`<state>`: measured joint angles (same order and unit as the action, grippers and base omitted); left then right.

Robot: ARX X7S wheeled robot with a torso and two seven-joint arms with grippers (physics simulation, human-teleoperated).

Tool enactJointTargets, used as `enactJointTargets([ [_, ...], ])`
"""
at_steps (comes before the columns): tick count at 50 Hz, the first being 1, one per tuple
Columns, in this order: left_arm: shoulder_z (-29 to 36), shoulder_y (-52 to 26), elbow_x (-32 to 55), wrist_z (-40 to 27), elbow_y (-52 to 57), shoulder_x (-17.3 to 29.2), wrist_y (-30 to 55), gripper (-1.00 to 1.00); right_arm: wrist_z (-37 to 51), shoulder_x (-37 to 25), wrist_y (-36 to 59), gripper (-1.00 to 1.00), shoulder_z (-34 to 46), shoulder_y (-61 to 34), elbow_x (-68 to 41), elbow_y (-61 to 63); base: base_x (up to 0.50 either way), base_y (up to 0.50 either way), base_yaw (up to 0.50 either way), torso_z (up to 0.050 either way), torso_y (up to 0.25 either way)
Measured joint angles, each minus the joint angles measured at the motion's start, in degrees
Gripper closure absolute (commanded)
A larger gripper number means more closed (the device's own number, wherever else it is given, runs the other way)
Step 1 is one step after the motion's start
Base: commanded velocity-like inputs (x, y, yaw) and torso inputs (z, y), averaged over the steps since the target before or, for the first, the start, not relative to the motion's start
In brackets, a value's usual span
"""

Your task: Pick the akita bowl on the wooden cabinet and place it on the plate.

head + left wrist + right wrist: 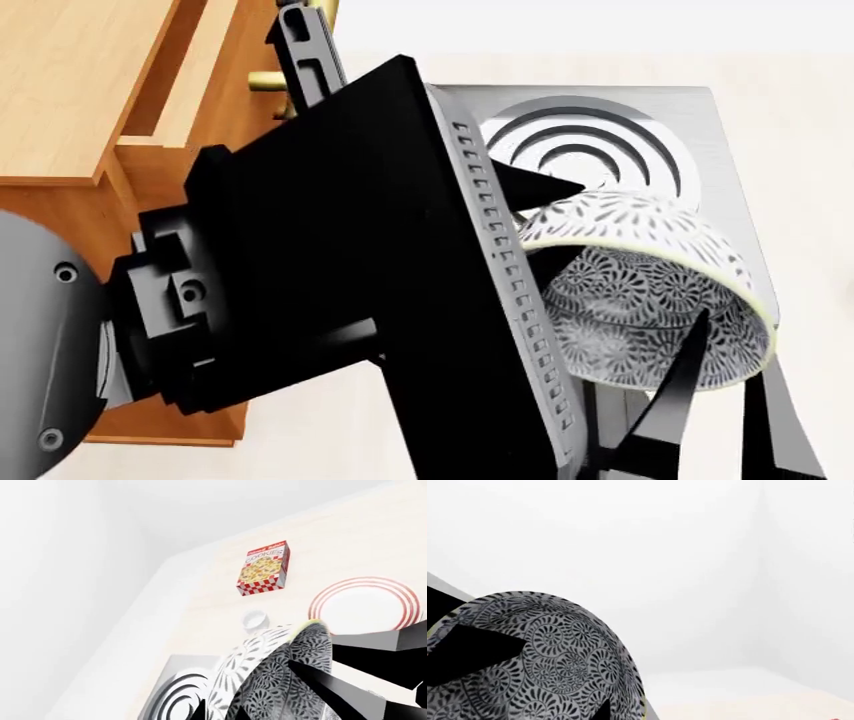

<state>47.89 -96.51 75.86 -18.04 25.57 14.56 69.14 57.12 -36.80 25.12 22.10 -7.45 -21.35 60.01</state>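
Note:
The akita bowl (641, 290) hangs tipped on its side in the air above the grey stove (587, 140), off the wooden cabinet (80, 90) at the left. My left gripper (223, 711) is shut on the bowl's wall (267, 675), one fingertip on the pale outside and one on the dark inside. My right gripper (734, 340) comes up from below and straddles the bowl's rim. Only one of its fingertips (602, 714) shows in its own wrist view, lying on the bowl's inside (554, 665). The red-ringed plate (367, 605) lies on the pale table beyond the bowl.
A cookies box (264, 569) lies on the table past a small white cup (254, 620). The stove's rings (177, 695) sit just beneath the bowl. My left arm (334, 280) fills the middle of the head view. A brass handle (267, 80) sticks out of the cabinet.

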Motion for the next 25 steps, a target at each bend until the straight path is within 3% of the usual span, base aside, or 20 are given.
enactJointTargets([
  [1,0.0,0.0,0.0,0.0,-0.1,0.0,0.0,1.0,1.8,-1.2,-0.2,1.0,1.2,-1.0,-1.0,0.0,0.0,0.0,0.0,0.0,0.0],
  [2,0.0,0.0,0.1,-0.1,-0.2,0.0,0.0,-1.0,3.4,-2.4,-0.4,1.0,2.3,-1.9,-1.9,0.0,0.0,0.0,0.0,0.0,0.0],
  [12,-0.1,-0.4,-0.6,-1.3,-0.9,0.9,0.0,-1.0,17.9,-11.6,-1.6,1.0,10.7,-8.7,-7.8,-0.3,0.0,0.0,0.0,0.001,0.0],
  [25,-1.4,-0.2,1.2,-3.3,-2.4,1.5,0.0,-1.0,24.6,-16.3,-3.7,1.0,16.7,-12.7,-10.5,-0.7,0.0,0.0,0.0,0.0,0.001],
])
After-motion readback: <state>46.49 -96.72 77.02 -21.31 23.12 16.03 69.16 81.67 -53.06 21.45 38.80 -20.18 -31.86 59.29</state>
